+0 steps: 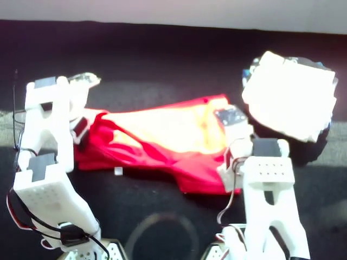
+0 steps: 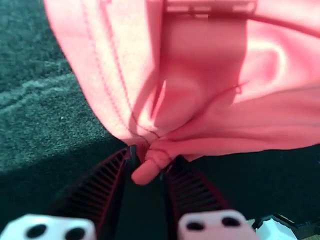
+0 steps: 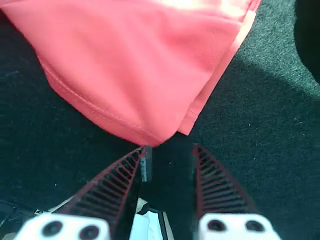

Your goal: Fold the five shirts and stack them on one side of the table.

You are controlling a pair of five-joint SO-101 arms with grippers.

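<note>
High view hides both pincers from me: the white arm bodies stand in front of them. From above I can only say that the left arm (image 1: 51, 135) is at the left end of the red shirt (image 1: 162, 135) and the right arm (image 1: 265, 179) is at its near right corner. The shirt lies spread and rumpled across the dark table (image 1: 162, 54), its middle washed out by glare (I cannot make out a collar or sleeves there). Off the shirt's far right end sits a white folded stack (image 1: 290, 95); the darker layers under it are too dim to count. A small white scrap (image 1: 118, 171) lies just beside the shirt's near edge.

The left wrist view gives me what the overhead cannot: the left gripper (image 2: 147, 160) is slightly open at a bunched fold of the shirt's edge, the cloth at the tips of its ribbed jaws but not yet pinched. In the right wrist view the right gripper (image 3: 169, 155) stands spread, with bare table in the gap. It is just short of a hemmed corner of the shirt and not touching it.
</note>
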